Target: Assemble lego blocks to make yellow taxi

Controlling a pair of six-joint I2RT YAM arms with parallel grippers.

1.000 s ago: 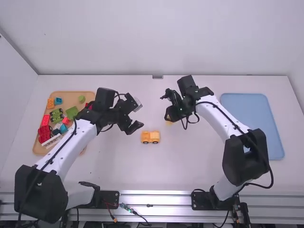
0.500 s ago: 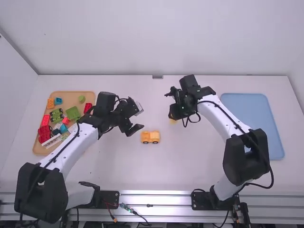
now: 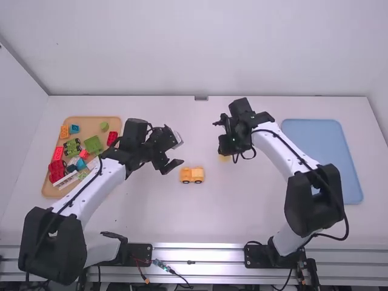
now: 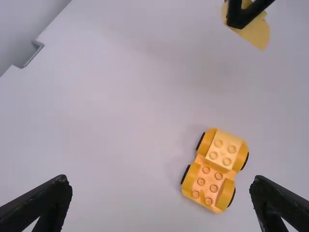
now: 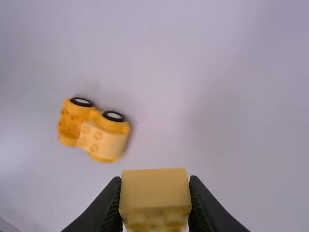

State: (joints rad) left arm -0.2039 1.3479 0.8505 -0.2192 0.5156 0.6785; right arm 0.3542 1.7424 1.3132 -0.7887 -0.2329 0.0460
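Observation:
The yellow-orange wheeled car body [image 3: 192,175] stands on the table near the middle, a paler yellow block on one end; the left wrist view shows this wheeled body [image 4: 215,169] with studs up. My left gripper [image 3: 172,163] is just behind and left of it; its own fingers [image 4: 161,187] are wide apart with nothing between them. Behind and to the right of the car, my right gripper [image 3: 225,148] holds a yellow block [image 3: 224,158] above the table. In the right wrist view, the gripper [image 5: 155,181] is shut on that yellow block [image 5: 154,191], clear of the car [image 5: 94,129].
At the far left, a wooden tray [image 3: 46,188] holds several loose bricks in red, green, blue, white and orange; the left arm passes over its right side. A light blue tray [image 3: 321,145] lies at the right, beside the right arm.
The right gripper has shifted a little to the right with the yellow block. The left arm's wrist has turned slightly, uncovering a red brick in the wooden tray. The car has stayed put.

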